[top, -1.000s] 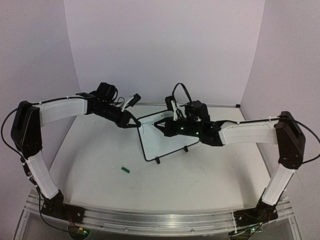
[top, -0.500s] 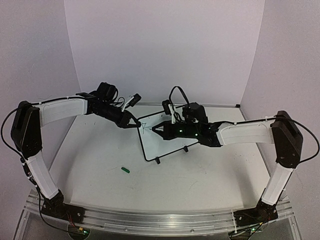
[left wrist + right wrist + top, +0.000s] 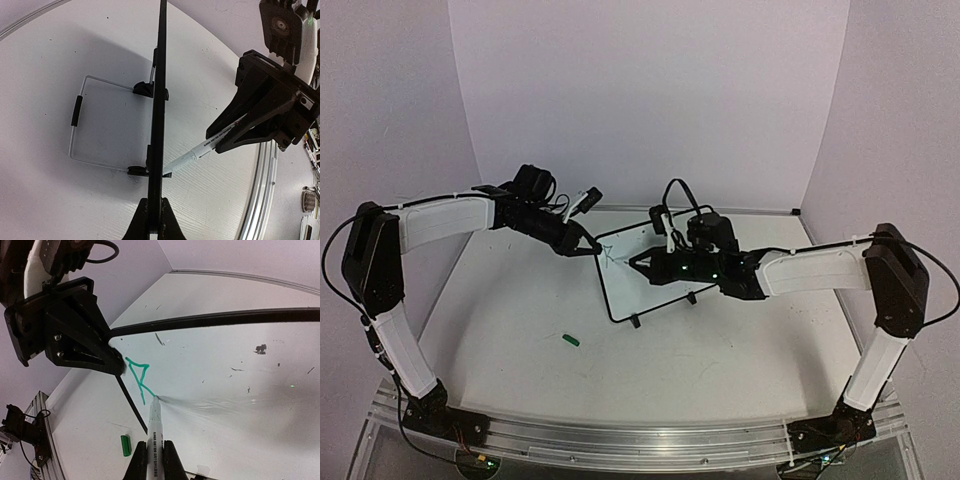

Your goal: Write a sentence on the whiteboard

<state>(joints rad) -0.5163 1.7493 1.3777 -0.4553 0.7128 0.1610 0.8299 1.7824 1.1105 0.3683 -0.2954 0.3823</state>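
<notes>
The whiteboard (image 3: 625, 295) stands tilted near the table's middle; in the left wrist view it shows edge-on as a black frame (image 3: 161, 75). My left gripper (image 3: 592, 249) is shut on its upper left corner, fingers (image 3: 170, 225) either side of the frame. My right gripper (image 3: 638, 263) is shut on a white marker (image 3: 156, 435), whose tip touches the whiteboard (image 3: 240, 370). Of the sentence, a green letter "R" (image 3: 139, 377) shows beside the tip, close to the left gripper (image 3: 117, 365). The left wrist view shows the marker (image 3: 200, 150) slanting down from the right gripper (image 3: 220, 142).
A green marker cap (image 3: 570, 340) lies on the table in front of the board's left side, also in the right wrist view (image 3: 125, 445). Behind the board a wire stand (image 3: 75, 120) rests on the table. The aluminium rail (image 3: 640, 435) runs along the near edge.
My right gripper moved down and slightly left on the board with the marker, then slightly right. Green strokes now show near the board's upper left corner. The left arm has stayed put.
</notes>
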